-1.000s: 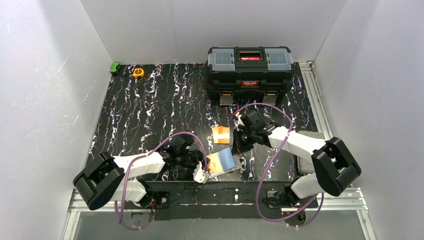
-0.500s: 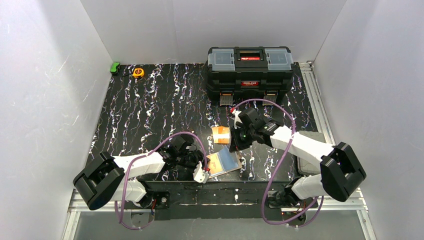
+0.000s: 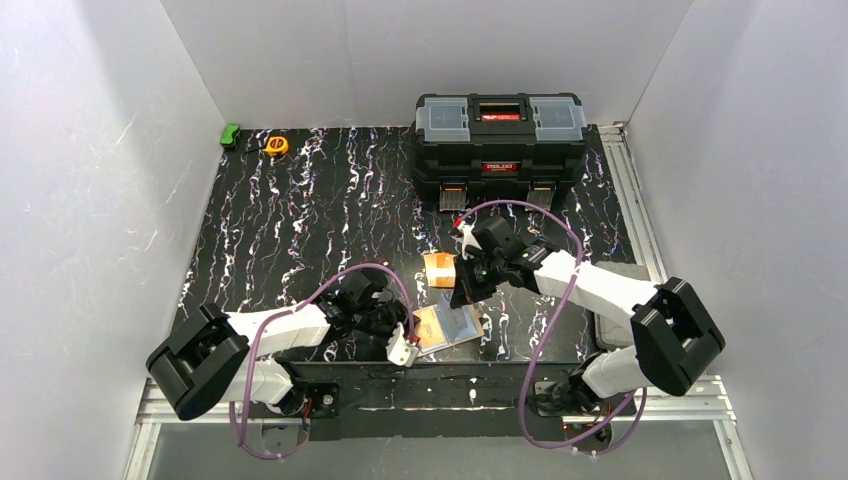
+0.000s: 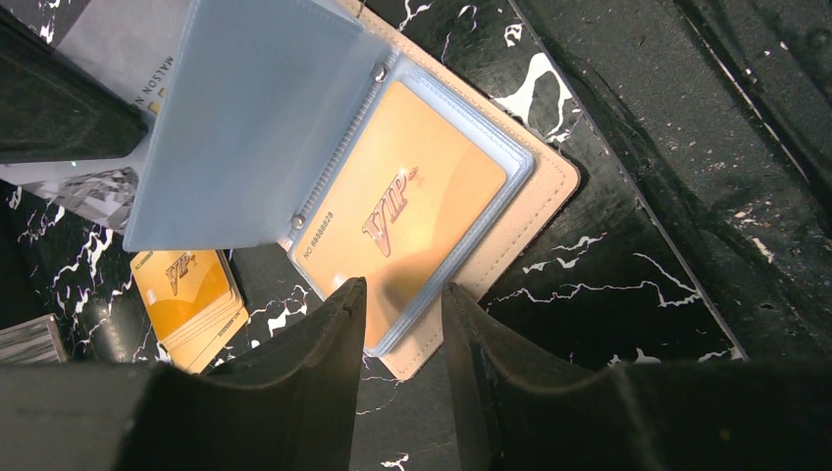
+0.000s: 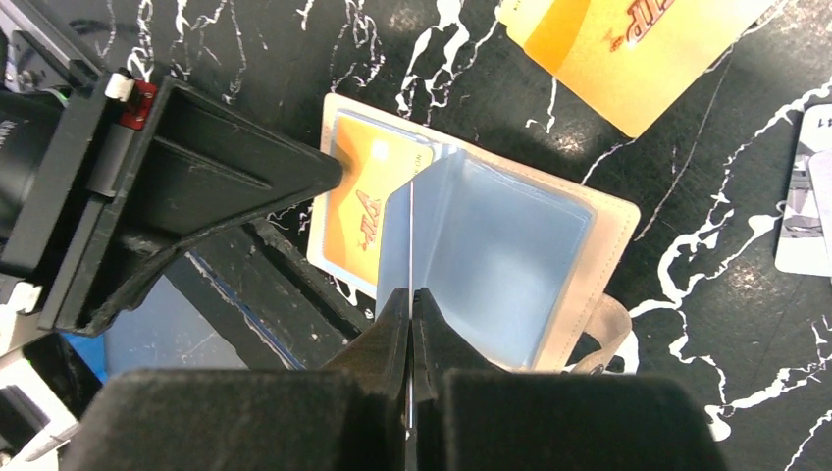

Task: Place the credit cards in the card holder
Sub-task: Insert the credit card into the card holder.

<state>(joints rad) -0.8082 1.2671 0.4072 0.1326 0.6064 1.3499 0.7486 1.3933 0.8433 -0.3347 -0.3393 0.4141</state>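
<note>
Overhead, the card holder (image 3: 448, 326) is a pale patch at the table's (image 3: 300, 220) near edge between the arms; the wrist cameras show it lying open, an orange card (image 4: 407, 211) in its clear sleeve and a second orange card (image 4: 186, 285) loose nearby. The left gripper (image 4: 404, 289), its arm stretched low, has its fingers partly spread over the holder's near corner. The right gripper (image 5: 410, 294), angled down, is pressed together on a grey card (image 5: 410, 245), seen edge-on above the blue leaves
</note>
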